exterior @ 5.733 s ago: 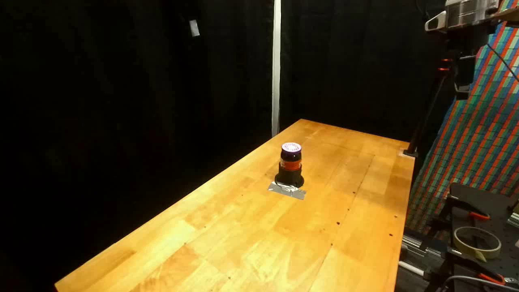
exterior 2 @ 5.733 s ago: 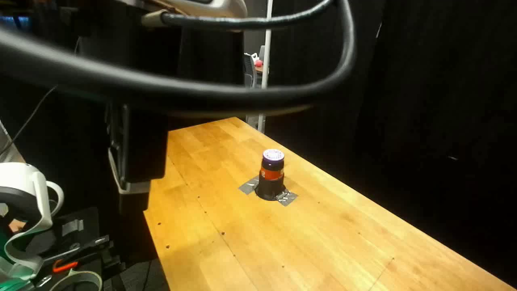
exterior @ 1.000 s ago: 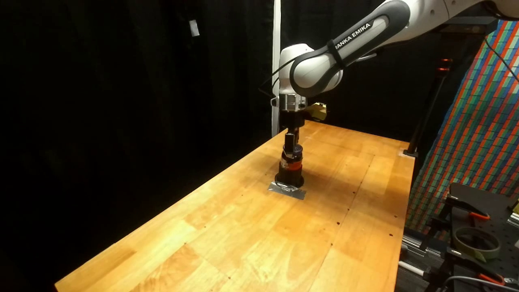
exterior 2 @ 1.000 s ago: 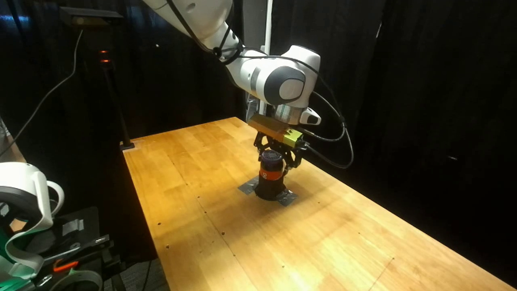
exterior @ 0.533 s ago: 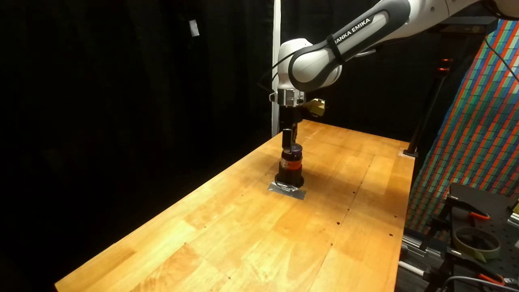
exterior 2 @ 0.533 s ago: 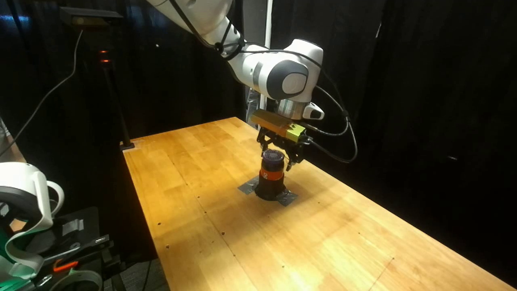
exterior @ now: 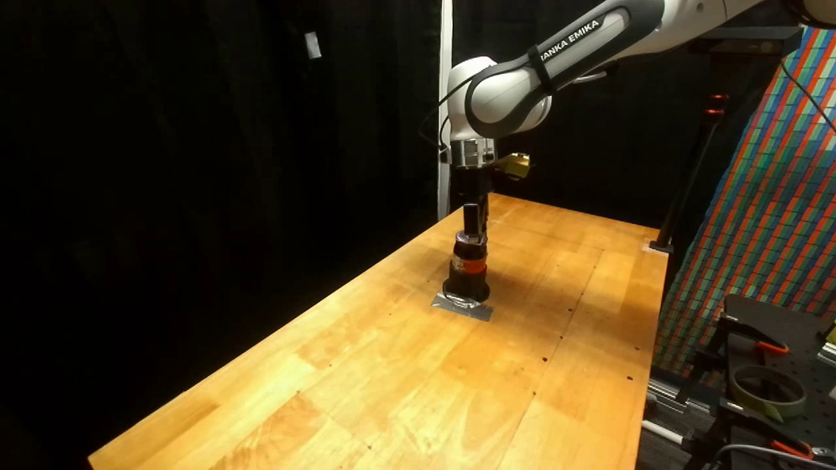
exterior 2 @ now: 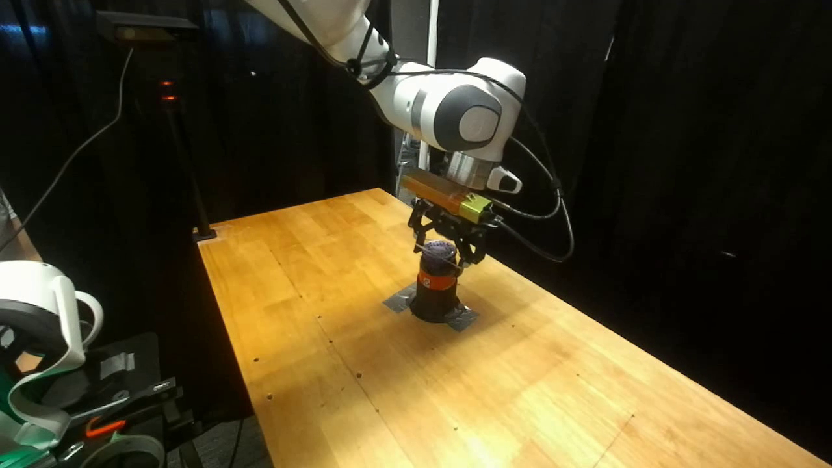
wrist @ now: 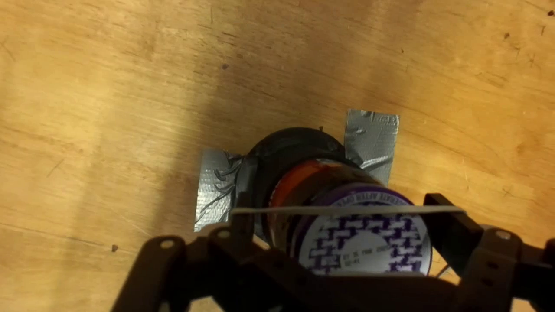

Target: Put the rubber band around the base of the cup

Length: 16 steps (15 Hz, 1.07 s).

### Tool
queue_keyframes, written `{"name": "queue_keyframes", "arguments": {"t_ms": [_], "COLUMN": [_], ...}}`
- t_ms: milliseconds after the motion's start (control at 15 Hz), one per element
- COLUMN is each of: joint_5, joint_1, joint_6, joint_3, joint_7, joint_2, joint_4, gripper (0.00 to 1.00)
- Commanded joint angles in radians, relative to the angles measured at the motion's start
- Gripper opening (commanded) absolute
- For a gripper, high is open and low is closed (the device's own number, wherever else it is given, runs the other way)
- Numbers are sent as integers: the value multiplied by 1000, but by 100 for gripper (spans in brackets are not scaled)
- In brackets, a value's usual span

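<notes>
Black curtains (exterior: pixel 261 163) hang beyond the butcher-block worktop (exterior: pixel 379 391), which carries the orange-labelled jar (exterior 2: pixel 437 281), the task's cup. Over that jar the hand (exterior 2: pixel 441 256) points down, its fingers (wrist: pixel 453 229) spread well apart, with a pale rubber band (wrist: pixel 347 210) stretched between them and nothing pinched. From the hand, the jar lies just below, upright, its long axis roughly in line with the fingers.

Seen from the wrist, the jar's purple-and-white lid (wrist: pixel 364 242) sits off-centre: one finger is just beside its edge, the opposite one leaves a wider gap. One strand of the band crosses over the lid; a second pale line near the lid's opposite edge is probably the loop's other side. Whether the loop is around the lid or just above it, I cannot tell.

That offset is, I judge, what the coming move turns on: centre the loop over the jar, then lower it, or it may catch on the rim. Around the jar's foot is a flared black holder (exterior 2: pixel 434 305), presumably the base meant; duct tape (wrist: pixel 370 138) beside it should resist sliding. Well apart from the jar, off the worktop, lies a tape roll (exterior: pixel 790 408).
</notes>
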Motion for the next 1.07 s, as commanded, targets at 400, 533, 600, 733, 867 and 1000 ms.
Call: {"name": "queue_keyframes", "arguments": {"t_ms": [400, 533, 600, 733, 867, 1000], "joint_5": [11, 9, 6, 0, -3, -6], "joint_1": [1, 11, 19, 33, 41, 44], "joint_6": [-25, -9, 5, 16, 25, 34], "joint_3": [0, 3, 3, 3, 3, -1], "joint_7": [-4, 7, 15, 27, 38, 47], "joint_2": [11, 25, 31, 38, 39, 41], "joint_4": [-41, -34, -31, -25, -19, -19], "gripper": [100, 100, 100, 100, 100, 100]}}
